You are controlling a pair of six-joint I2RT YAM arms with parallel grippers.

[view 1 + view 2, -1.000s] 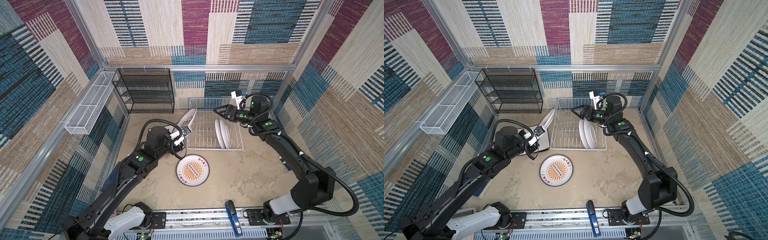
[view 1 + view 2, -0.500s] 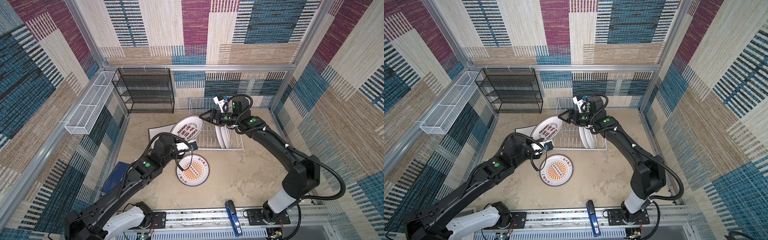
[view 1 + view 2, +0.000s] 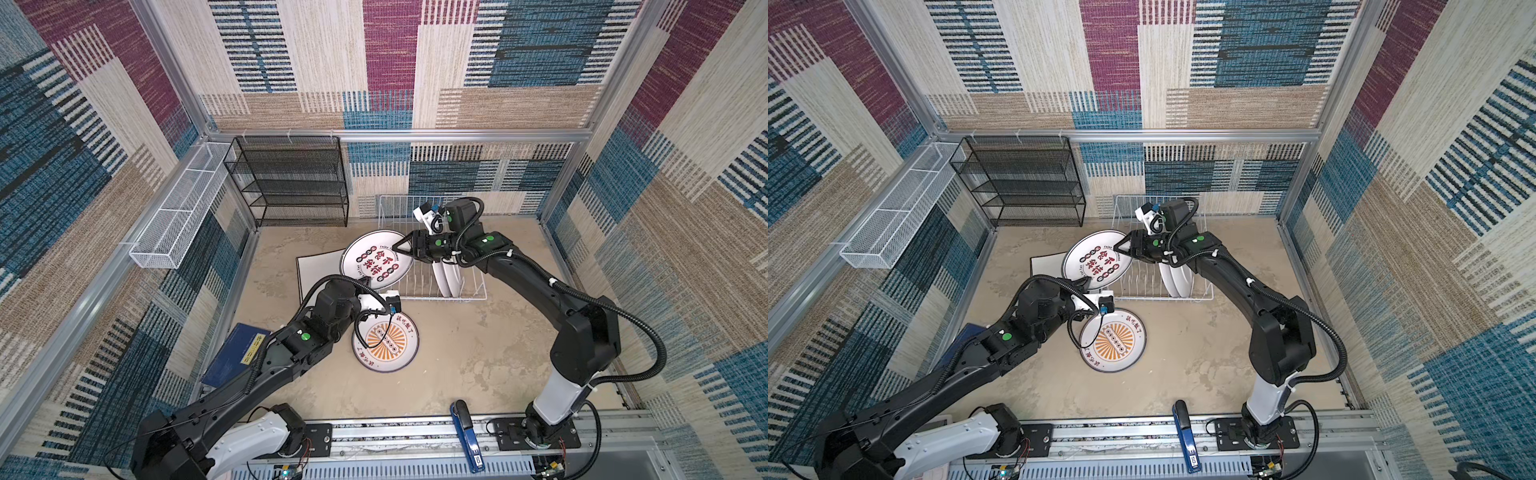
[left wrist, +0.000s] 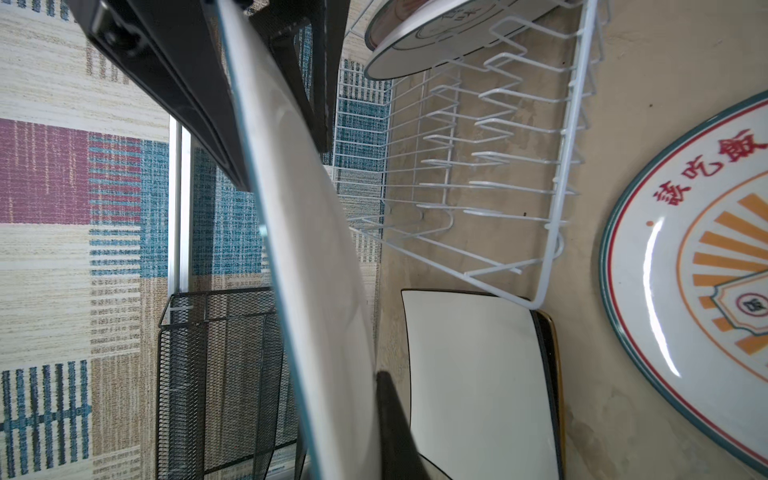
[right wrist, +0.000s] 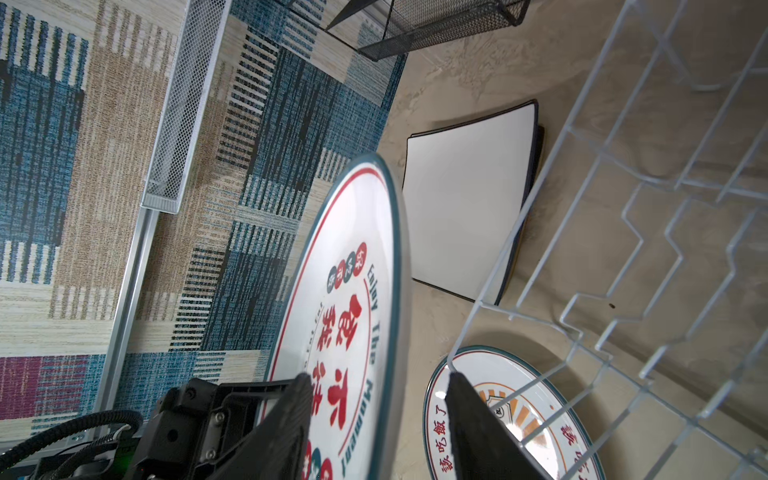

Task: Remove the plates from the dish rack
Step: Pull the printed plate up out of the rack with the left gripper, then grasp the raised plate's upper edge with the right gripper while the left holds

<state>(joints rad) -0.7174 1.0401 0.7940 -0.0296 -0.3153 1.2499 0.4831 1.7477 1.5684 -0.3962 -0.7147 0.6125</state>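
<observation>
- Plates already unloaded start on the left: a square plate (image 3: 318, 270) with a black edge lies flat on the floor, apparently stacked on another like it.
- Next, the left gripper (image 3: 372, 293) is clamped on the lower rim of a round printed plate (image 3: 376, 259). It holds the plate tilted in the air, face up, at the left end of the dish rack (image 3: 465, 296).
- Below that in both top views, a sunburst plate (image 3: 385, 341) lies flat on the floor in front of the rack.
- At the held plate's upper right rim, the right gripper (image 3: 400, 248) straddles the edge with its jaws parted. The right wrist view shows a gap on one side, so it has no firm hold yet.
- Furthest right, a few standing plates (image 3: 446, 274) sit upright between the rack's tines, plain backs showing.
- Judging by the gloss, these plates are stiff, smooth and probably slippery, with some weight. They would likely chip if knocked on the wire.
- The rim is the place to pinch, with the jaws seated well over the lip. A standing plate should come straight up before it is tilted.
</observation>
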